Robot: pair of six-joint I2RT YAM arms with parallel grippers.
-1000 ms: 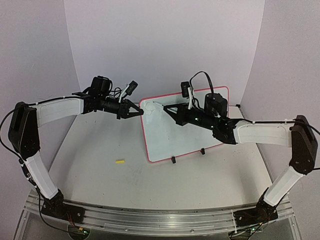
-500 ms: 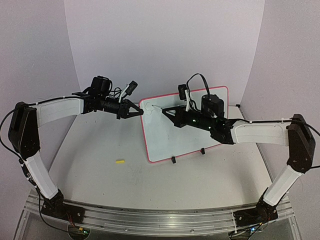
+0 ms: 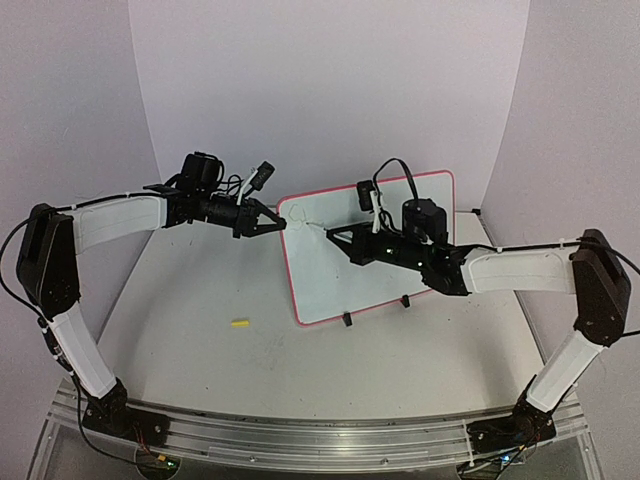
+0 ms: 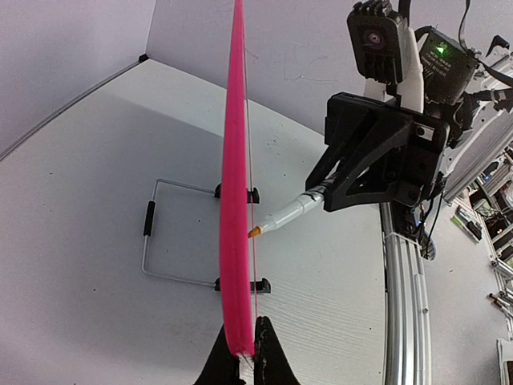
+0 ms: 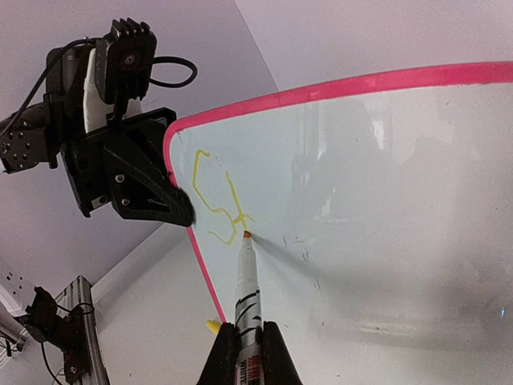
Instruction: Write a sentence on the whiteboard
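Observation:
The whiteboard (image 3: 335,285) stands tilted on black feet, pink-red rim around it. My left gripper (image 3: 279,224) is shut on its upper left edge; the left wrist view shows the rim (image 4: 236,200) pinched between my gripper (image 4: 243,353). My right gripper (image 3: 338,237) is shut on a white marker (image 5: 247,289), its orange tip touching the board (image 5: 385,200). The sentence (image 5: 215,200) is only a few yellow strokes, like an "S" and a "t", near the top left corner. The marker (image 4: 284,218) also shows in the left wrist view.
A yellow marker cap (image 3: 239,324) lies on the table left of the board, also in the right wrist view (image 5: 212,326). A wire stand (image 4: 149,241) props the board from behind. Booth walls close in on the back and sides.
My right arm has moved left and slightly down along the board with the marker. The left arm and the board have not moved.

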